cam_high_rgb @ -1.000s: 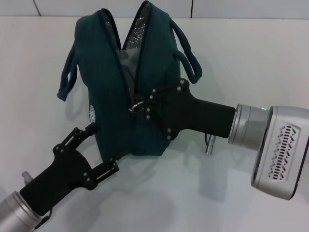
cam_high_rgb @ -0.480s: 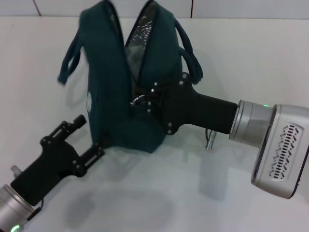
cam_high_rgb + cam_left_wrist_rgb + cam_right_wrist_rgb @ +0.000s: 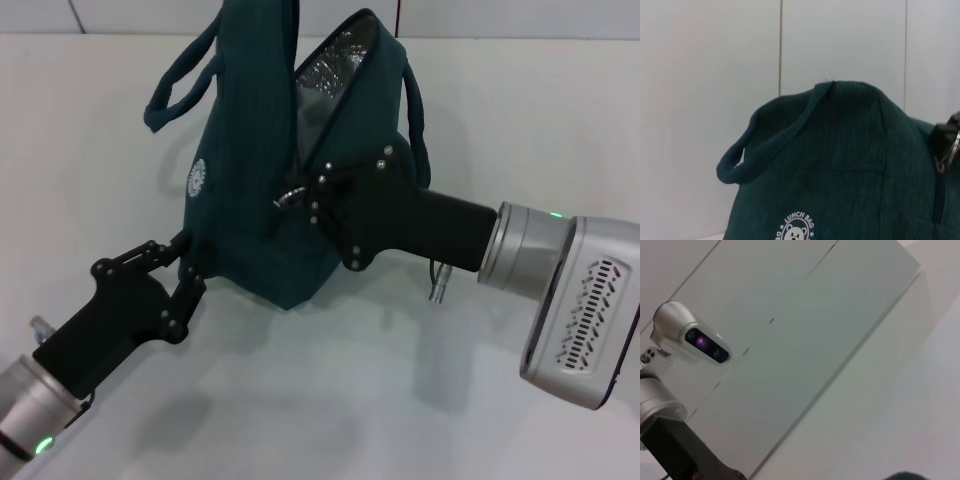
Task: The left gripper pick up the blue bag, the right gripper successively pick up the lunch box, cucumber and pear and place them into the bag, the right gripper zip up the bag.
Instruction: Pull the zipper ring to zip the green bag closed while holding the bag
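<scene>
The white table runs out to a pale panelled wall. At seven o'clock the left hand is closing on the bottom corner of the blue bag, which tilts toward one o'clock. At three o'clock the right hand holds the ring pull, its fingers closed on it. The zip is open above it, foil showing. A hard pull could tear the corner from the left hand's closing fingers and tip the bag. Bare table lies near and right; the wall stands close behind.

Left pincer still closing, right pincer clamped
</scene>
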Controlling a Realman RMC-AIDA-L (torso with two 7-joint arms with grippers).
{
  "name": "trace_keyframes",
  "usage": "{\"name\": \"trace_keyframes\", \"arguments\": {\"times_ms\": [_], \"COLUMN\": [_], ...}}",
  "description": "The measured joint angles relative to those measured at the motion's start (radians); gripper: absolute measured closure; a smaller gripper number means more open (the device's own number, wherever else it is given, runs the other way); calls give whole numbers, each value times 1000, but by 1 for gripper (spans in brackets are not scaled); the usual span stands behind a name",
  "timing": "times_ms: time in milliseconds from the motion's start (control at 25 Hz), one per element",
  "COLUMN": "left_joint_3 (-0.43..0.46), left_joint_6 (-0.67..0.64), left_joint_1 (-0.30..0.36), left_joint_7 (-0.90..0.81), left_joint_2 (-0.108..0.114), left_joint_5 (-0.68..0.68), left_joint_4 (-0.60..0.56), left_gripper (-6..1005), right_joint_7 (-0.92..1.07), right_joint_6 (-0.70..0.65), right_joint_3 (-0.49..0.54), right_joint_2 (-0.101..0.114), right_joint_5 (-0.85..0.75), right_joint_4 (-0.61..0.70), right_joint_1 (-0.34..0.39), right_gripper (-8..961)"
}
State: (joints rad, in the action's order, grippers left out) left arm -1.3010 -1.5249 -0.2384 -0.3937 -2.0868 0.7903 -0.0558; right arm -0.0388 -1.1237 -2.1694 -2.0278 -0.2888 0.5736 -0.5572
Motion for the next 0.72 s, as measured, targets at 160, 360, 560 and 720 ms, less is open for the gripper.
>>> {"name": "trace_keyframes", "arguments": {"times_ms": [160, 360, 560, 720], "left_joint_3": [1, 5, 7, 8], "left_joint_6": [34, 43, 50, 66], "left_joint_1": [-23, -24, -24, -24], "left_joint_7": [-3, -5, -5, -5], "left_joint_2": [-1, -2, -2, -4], "left_joint_5": [0, -8, -21, -42], "left_joint_4": [2, -1, 0, 5], "left_gripper": [655, 800, 919, 945], "right_joint_7": [-28, -82, -113, -115], "right_joint_6": [-2, -31, -42, -80], "right_joint_3": [2, 12, 13, 13], "right_joint_2": [0, 0, 0, 0], "right_joint_5": [13, 31, 111, 170], "right_joint_4": [-1, -1, -3, -23], "right_joint_1": [2, 14, 21, 22], "right_gripper": [918, 917, 917, 918]}}
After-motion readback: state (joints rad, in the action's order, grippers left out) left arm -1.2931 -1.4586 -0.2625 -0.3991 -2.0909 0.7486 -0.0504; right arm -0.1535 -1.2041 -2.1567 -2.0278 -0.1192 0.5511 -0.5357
